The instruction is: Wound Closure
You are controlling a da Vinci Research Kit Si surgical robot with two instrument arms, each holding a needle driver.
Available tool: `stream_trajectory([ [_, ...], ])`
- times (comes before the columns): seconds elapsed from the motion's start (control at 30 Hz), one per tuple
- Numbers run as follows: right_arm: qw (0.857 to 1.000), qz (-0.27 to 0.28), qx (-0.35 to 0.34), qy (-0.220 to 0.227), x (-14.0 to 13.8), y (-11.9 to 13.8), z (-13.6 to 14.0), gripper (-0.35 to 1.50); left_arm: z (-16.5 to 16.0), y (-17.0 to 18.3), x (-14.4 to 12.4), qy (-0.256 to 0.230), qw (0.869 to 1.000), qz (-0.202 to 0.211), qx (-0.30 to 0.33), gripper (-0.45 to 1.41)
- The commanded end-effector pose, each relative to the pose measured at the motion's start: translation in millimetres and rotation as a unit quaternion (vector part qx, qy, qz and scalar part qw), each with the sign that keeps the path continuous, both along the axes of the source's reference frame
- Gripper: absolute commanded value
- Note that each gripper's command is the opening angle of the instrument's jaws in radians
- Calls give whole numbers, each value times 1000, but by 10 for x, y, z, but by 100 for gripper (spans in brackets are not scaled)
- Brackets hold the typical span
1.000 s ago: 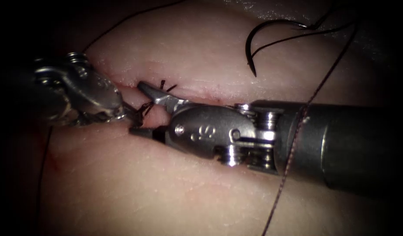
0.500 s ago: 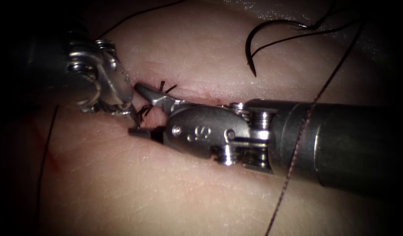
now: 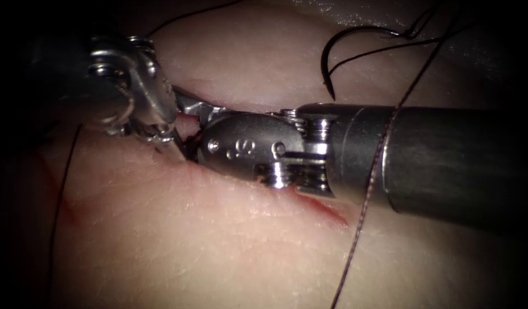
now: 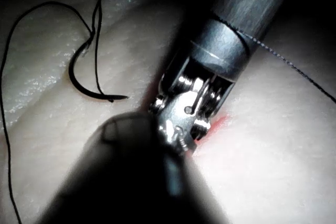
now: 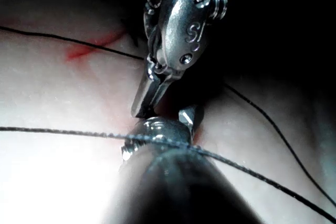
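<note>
My left tool [image 3: 171, 144] reaches in from the upper left. Its jaws point down at the cut [image 3: 324, 209] and are shut on a short dark piece of thread. My right tool [image 3: 185, 129] lies along the cut from the right, jaws open and set to either side of the left tool's tip, holding nothing. The curved needle [image 3: 328, 60] lies free on the tissue [image 3: 218, 246] above the right tool's shaft, out of the tissue and in neither tool; the left wrist view has the needle [image 4: 84, 88] too. A long thread [image 3: 378, 154] drapes across the right shaft.
Red fluid [image 3: 333, 214] lines the cut below the right tool's wrist. Another thread [image 3: 60, 189] runs down the tissue at the far left. In the right wrist view a thread [image 5: 63, 131] crosses over the right shaft.
The right tool has slid left and up along the cut, close against the left tool, covering the stitch with its cut ends. The left tool moved up and right, then held.
</note>
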State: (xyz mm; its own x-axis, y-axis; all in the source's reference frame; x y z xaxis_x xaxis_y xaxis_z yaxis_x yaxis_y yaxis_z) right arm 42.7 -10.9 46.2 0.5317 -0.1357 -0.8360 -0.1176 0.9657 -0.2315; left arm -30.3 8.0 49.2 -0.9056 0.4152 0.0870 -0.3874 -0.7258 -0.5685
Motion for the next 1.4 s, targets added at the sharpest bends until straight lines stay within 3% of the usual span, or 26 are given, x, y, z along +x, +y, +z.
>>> stream_trajectory([
  [0.03, 1000, -2, -1, 2, 8, 1, 4, 121, 6, 0, -6, 0, 1000, 1, 0, -45],
  [0.3, 1000, 1, -5, 12, 11, -2, 1, 113, 9, 0, -5, -1, 1000, 1, -2, -45],
  [0.6, 1000, 5, -9, 25, 15, -3, -6, 84, 13, 1, -6, -1, 1000, 2, -3, -45],
  [0.7, 999, -4, -10, 30, 15, -9, -8, -35, 14, 0, -6, -1, 1000, 2, -4, -45],
  [0.77, 999, -27, -30, 20, 15, -12, -10, -35, 14, -1, -6, -3, 1000, 4, -6, -45],
  [0.93, 999, -25, -36, 15, 20, -10, -10, -35, 15, -1, -6, -7, 1000, 2, -8, -45],
  [0.97, 999, -24, -37, 14, 20, -10, -10, -5, 15, -2, -5, -8, 1000, 1, -8, -45],
  [1.03, 999, -18, -26, 17, 18, -7, -9, 78, 14, -3, -4, -10, 1000, 1, -9, -45],
  [1.07, 1000, -11, -16, 18, 17, -5, -9, 108, 13, -4, -2, -10, 1000, -1, -9, -45],
  [1.1, 1000, -3, -7, 18, 15, -4, -8, 125, 11, -6, 1, -14, 1000, -1, -10, -45],
  [1.13, 1000, 6, -4, 16, 9, -2, -9, 133, 8, -9, 7, -18, 1000, -5, -9, -45],
  [1.4, 1000, 18, -2, 14, -21, 5, -24, 135, -8, -36, 48, -28, 999, -21, -20, -45],
])
